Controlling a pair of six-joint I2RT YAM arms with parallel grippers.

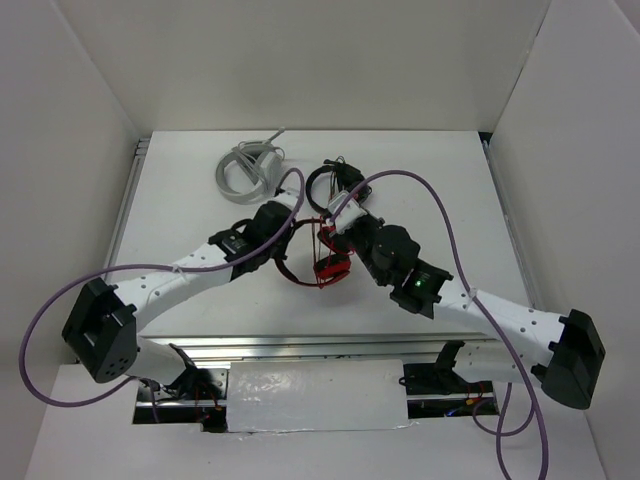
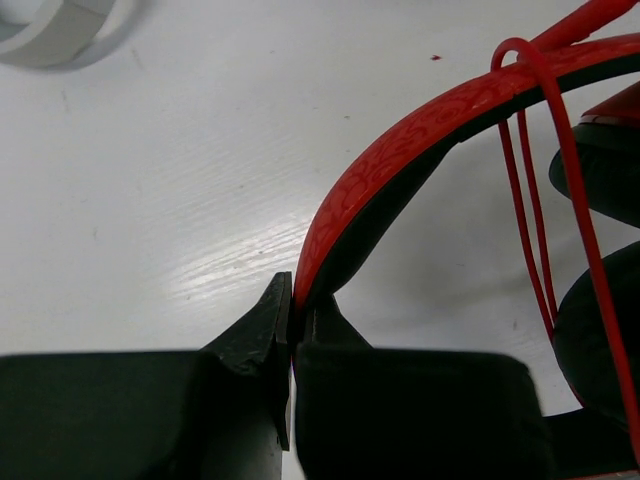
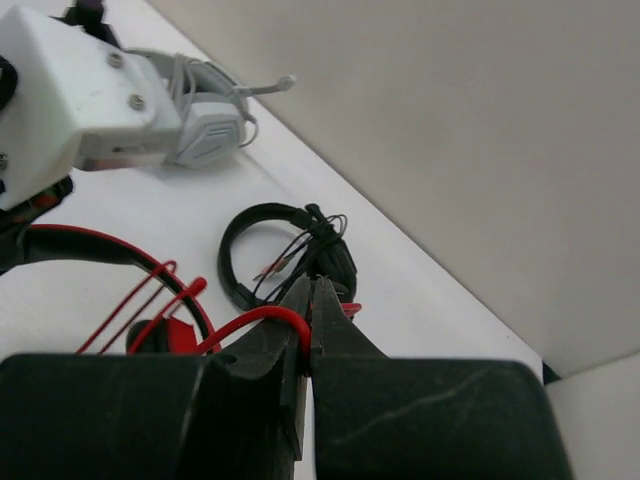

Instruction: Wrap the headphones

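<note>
Closest in, the left gripper (image 2: pixel 295 318) is clenched on the headband (image 2: pixel 420 130) of the headphones (image 1: pixel 330 266). Its two black fingertips pinch the band's edge with no gap between them. From that pinch the band arches up and off to the gripper's right, patterned red outside and black inside. Just past the fingers on the same side, strands of the thin red cable (image 2: pixel 545 200) are looped over the top of the band. They run down in front of the black ear pads (image 2: pixel 605 330). Ahead and to the left lies bare white table (image 2: pixel 200 150). At the far left corner of the left wrist view, a piece of the grey-white headphones (image 2: pixel 50 25) shows.

Likewise, the right gripper (image 3: pixel 305 300) is clamped shut, holding the cable (image 3: pixel 262 318). One red strand leaves its fingertips and curves to its left, toward more loops draped over the dark band. Just ahead of its tips, the black headphones (image 3: pixel 290 255) lie flat on the table with thin wires bunched at one side. Farther ahead and to the left, the grey-white headphones (image 3: pixel 205 115) sit close to the wall (image 3: pixel 450 120), partly hidden by the left arm's white wrist housing (image 3: pixel 70 100).

From above, the left gripper (image 1: pixel 300 222) and right gripper (image 1: pixel 338 212) meet over the middle of the table (image 1: pixel 440 170). The red headphones sit between them and slightly nearer the bases.
</note>
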